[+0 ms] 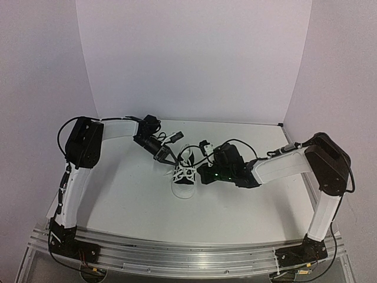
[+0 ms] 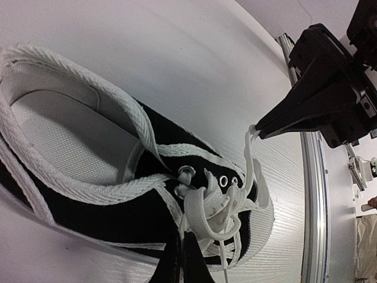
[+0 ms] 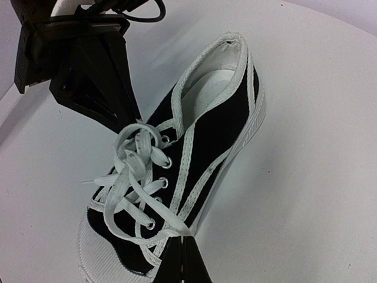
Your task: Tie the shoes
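Here we find small black canvas sneaker with white rubber toe cap (image 1: 184, 184) mid white bench (image 1: 129, 203); left tool (image 3: 137, 121) clenched on long white laces (image 3: 132, 162), right tool (image 2: 257, 128) pinching them from opposite side: opposed grips, we judge, for pulling them tight.

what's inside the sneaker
A white textured insole shows through the open top of the sneaker. The toe end inside cannot be seen: the laces and the closed front cover it.

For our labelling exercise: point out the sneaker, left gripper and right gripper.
sneaker (image 3: 221, 127): right wrist view, black side panel.
left gripper (image 3: 134, 118): right wrist view, closed fingertips.
right gripper (image 2: 259, 129): left wrist view, tips pinching lace (image 2: 248, 162).
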{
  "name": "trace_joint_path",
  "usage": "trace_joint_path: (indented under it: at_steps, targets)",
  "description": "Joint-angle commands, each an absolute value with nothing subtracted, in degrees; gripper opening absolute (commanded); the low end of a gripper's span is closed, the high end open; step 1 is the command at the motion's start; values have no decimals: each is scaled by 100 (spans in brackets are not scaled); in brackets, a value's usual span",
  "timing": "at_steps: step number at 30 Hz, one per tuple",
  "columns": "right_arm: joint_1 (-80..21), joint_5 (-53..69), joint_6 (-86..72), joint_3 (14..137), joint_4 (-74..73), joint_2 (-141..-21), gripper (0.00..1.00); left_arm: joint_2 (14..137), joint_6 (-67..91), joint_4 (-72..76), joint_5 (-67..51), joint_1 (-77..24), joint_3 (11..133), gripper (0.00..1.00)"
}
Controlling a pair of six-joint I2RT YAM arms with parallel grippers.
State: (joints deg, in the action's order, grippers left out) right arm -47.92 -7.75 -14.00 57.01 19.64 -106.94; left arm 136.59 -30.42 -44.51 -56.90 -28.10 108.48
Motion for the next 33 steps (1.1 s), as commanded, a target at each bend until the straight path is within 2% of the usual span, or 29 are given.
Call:
trace_joint_path:
  at_steps: [1, 8, 22, 33]
  targets:
    - [-4756, -835, -1426, 5745, 2081, -10671, 0, 13551, -3028, -4414, -5756, -2670, 11135, 0]
    - [-4632, -748, -1491, 5479, 2092, -10476, 0, 13401, -3200, -4372, -5482, -2544, 11186, 0]
    - [-4455, -624, -1677, 4987, 2147, -10283, 0, 13233, -3057, -2887, -3809, -2233, 10754, 0]
    - [-4056, -50, -2214, 4890, 2316, -10294, 0, 13012, -3104, -2518, -3618, -2066, 10468, 0]
